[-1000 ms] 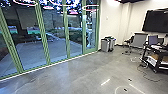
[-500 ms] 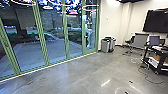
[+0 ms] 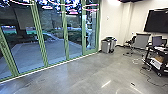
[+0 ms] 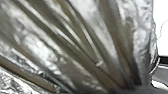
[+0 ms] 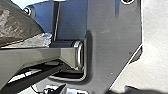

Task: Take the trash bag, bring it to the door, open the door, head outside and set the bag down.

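Head view is shifted slightly from a second ago: base motion inferred, carry judged underway. Trash bag point(image 4: 75, 37) is seen bunched close at left end effector; grip can't be told, same for right end effector. Green-framed glass wall point(image 3: 39, 32) well ahead of both.

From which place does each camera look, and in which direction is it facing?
Head view: high on the robot, facing forward and down, over floor to green-framed glass panels and bins.
Left wrist view: on the left arm, facing the creased trash bag closely.
Right wrist view: on the right arm, facing the robot's own dark plate and jointed bar, with part of the bag.
Both wrist views share the bag.
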{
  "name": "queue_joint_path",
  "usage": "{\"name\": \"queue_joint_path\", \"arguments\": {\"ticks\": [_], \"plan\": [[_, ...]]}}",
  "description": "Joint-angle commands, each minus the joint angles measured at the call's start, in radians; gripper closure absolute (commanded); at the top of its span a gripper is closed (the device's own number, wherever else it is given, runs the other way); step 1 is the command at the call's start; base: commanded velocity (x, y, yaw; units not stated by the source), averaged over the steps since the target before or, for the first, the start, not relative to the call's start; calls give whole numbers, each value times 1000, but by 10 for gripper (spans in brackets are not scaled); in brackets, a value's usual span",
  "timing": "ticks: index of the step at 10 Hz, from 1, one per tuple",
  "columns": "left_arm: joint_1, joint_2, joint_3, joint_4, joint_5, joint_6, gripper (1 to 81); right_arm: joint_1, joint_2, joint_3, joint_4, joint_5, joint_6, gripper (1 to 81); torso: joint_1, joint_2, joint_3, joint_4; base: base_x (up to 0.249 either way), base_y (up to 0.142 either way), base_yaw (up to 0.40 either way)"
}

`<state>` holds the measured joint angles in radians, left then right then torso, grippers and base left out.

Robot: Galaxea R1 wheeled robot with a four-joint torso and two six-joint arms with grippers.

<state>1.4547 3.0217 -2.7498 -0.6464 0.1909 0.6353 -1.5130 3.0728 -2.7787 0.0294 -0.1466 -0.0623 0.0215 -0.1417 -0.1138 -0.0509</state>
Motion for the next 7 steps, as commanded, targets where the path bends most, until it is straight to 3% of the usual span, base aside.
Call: {"name": "queue_joint_path", "arguments": {"ticks": [1, 7], "plan": [[-55, -4, 2, 2, 85, 10, 811, 52, 3, 1, -3, -59, -2, 10, 0, 0, 0, 0, 169, 0, 0], [-56, -3, 2, 2, 84, 10, 811, 50, 3, 1, 0, -59, -2, 10, 0, 0, 0, 0, 169, 0, 0]]}}
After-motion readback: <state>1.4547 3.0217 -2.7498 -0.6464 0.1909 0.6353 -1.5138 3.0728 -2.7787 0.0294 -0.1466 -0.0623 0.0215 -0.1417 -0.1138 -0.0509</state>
